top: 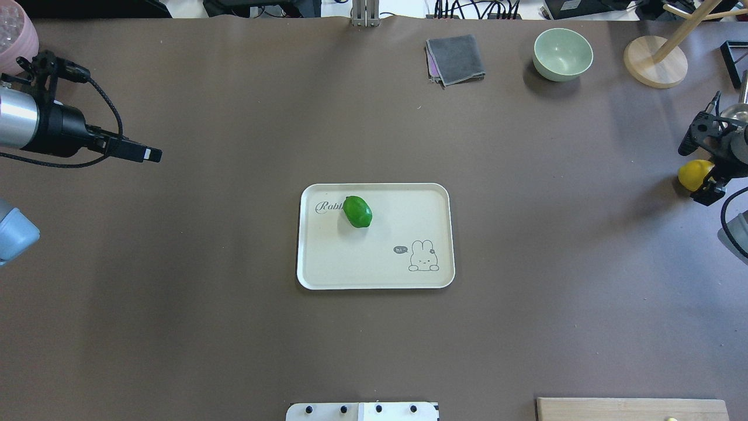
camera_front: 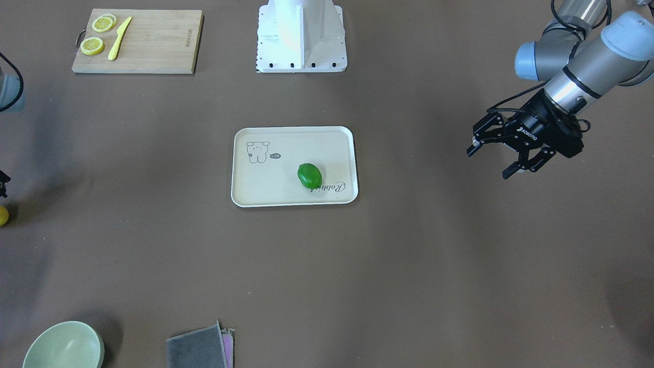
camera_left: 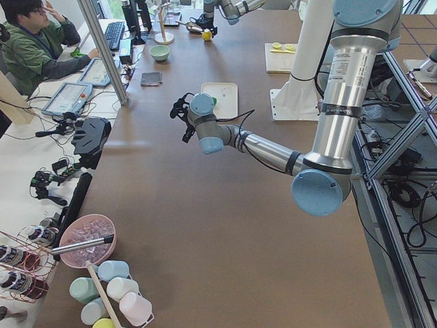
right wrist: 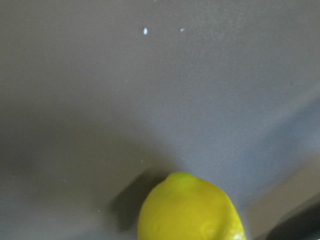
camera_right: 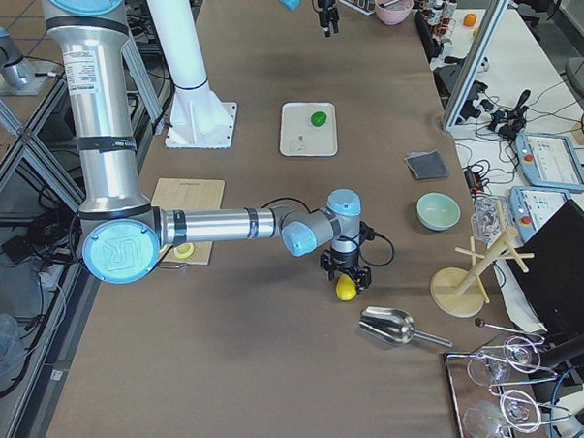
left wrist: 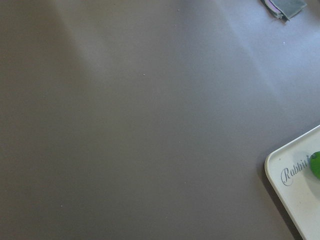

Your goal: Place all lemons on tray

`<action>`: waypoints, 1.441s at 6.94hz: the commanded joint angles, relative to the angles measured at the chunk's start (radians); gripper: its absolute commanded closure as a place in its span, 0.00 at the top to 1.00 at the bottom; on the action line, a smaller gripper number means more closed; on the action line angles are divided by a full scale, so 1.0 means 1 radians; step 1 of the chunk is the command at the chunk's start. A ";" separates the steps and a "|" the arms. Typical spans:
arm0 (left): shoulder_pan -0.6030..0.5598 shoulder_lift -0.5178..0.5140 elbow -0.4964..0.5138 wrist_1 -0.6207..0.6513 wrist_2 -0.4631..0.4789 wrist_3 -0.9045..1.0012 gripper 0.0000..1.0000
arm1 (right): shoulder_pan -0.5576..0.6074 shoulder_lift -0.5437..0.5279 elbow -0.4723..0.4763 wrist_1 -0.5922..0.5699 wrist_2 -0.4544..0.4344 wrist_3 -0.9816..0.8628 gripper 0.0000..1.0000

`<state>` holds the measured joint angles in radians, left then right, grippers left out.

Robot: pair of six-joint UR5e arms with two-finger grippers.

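Observation:
The green lemon (top: 357,211) lies on the cream tray (top: 374,275), over its "Rabbit" lettering; it also shows in the front-facing view (camera_front: 309,176). The yellow lemon (top: 694,174) rests on the table at the far right edge and fills the bottom of the right wrist view (right wrist: 190,210). My right gripper (top: 702,165) is open and straddles it, one finger on each side. My left gripper (camera_front: 491,159) is open and empty, held above the table far from the tray (camera_front: 286,197).
A bamboo cutting board (camera_front: 158,43) with lemon slices and a yellow knife lies near the robot base (camera_front: 301,36). A green bowl (top: 563,54), a grey cloth (top: 456,58) and a wooden stand (top: 654,61) sit along the far edge. A metal scoop (camera_right: 389,323) lies near the yellow lemon.

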<state>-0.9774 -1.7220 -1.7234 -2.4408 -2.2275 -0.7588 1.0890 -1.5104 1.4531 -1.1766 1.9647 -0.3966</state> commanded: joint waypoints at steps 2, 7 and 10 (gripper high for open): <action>0.000 0.004 0.001 -0.007 -0.001 -0.001 0.99 | -0.008 0.010 0.001 0.000 -0.001 0.015 0.17; 0.002 0.004 -0.002 -0.007 0.000 -0.010 0.99 | -0.130 0.048 0.283 -0.015 0.120 0.977 0.00; 0.005 0.002 -0.005 -0.013 0.000 -0.014 0.99 | -0.405 0.273 0.313 -0.018 0.039 1.575 0.00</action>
<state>-0.9740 -1.7194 -1.7281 -2.4508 -2.2274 -0.7713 0.7950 -1.3258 1.7617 -1.1937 2.0544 0.9678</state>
